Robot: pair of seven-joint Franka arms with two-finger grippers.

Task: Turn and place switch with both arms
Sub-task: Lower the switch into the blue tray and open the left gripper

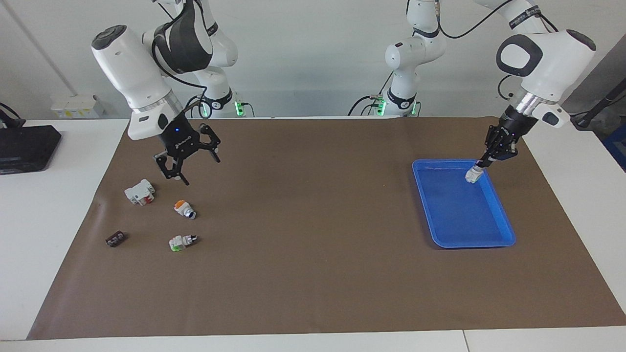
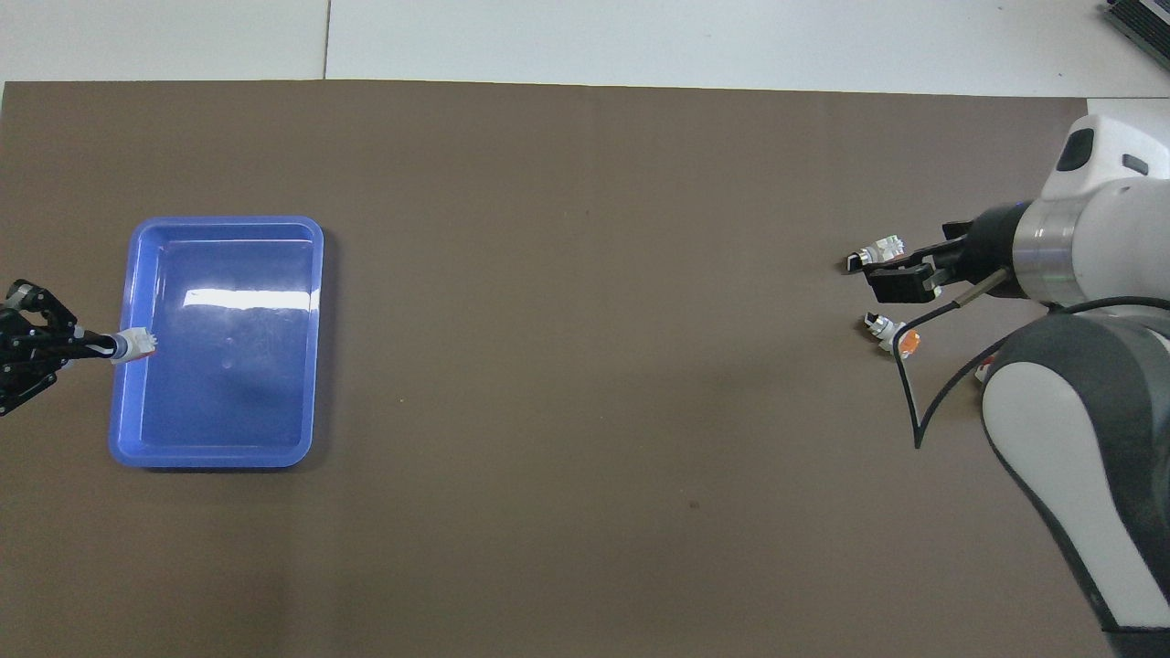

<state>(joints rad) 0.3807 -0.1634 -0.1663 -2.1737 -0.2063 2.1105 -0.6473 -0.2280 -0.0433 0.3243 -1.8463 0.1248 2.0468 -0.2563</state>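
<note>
Switch (image 1: 472, 174) hangs pinched in your left end effector (image 1: 479, 167) over the blue tray (image 1: 503, 230); your right end effector (image 1: 183, 165) is spread wide above the brown mat (image 1: 313, 274).

No legible text or labels, faint end effector marking perhaps unreadable

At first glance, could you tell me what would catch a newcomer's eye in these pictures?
The bright blue tray at the left arm's end of the brown mat stands out, with the left gripper holding a switch over it. At the right arm's end, the open right gripper hangs above a cluster of small parts.
</note>
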